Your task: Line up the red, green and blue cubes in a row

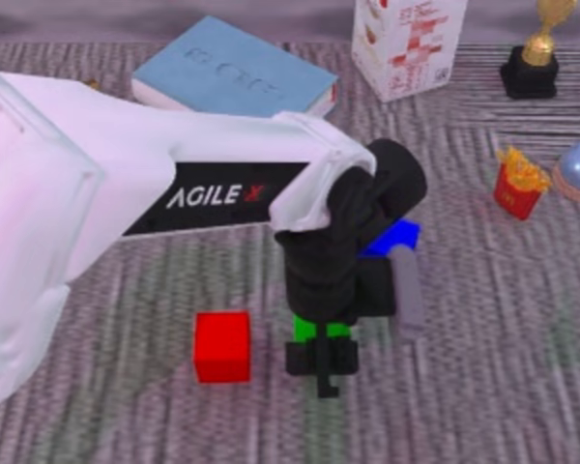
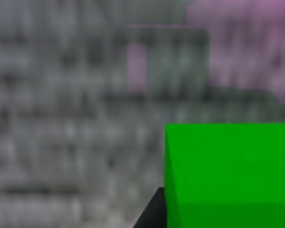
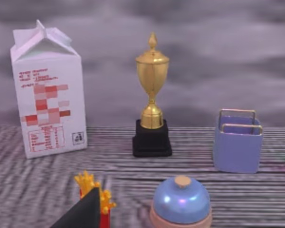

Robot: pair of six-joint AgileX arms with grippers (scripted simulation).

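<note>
While my left arm is reaching across the middle of the table, my left gripper (image 1: 326, 365) is hanging over the green cube (image 1: 326, 329), just to the right of the red cube (image 1: 222, 345). From above I am seeing only a sliver of green under the wrist. In the left wrist view the green cube (image 2: 230, 173) is filling the near corner with a dark finger edge against it, so I am judging the jaws to be closed on it, though whether it is resting on the table (image 1: 503, 387) I cannot tell. The blue cube (image 1: 394, 238) is sitting behind the wrist, mostly hidden, out of line with the other two.

Progress: red and green are sitting nearly side by side; blue is not yet in the row. My right arm is out of the top view, parked, its fingers' state unreadable.
</note>
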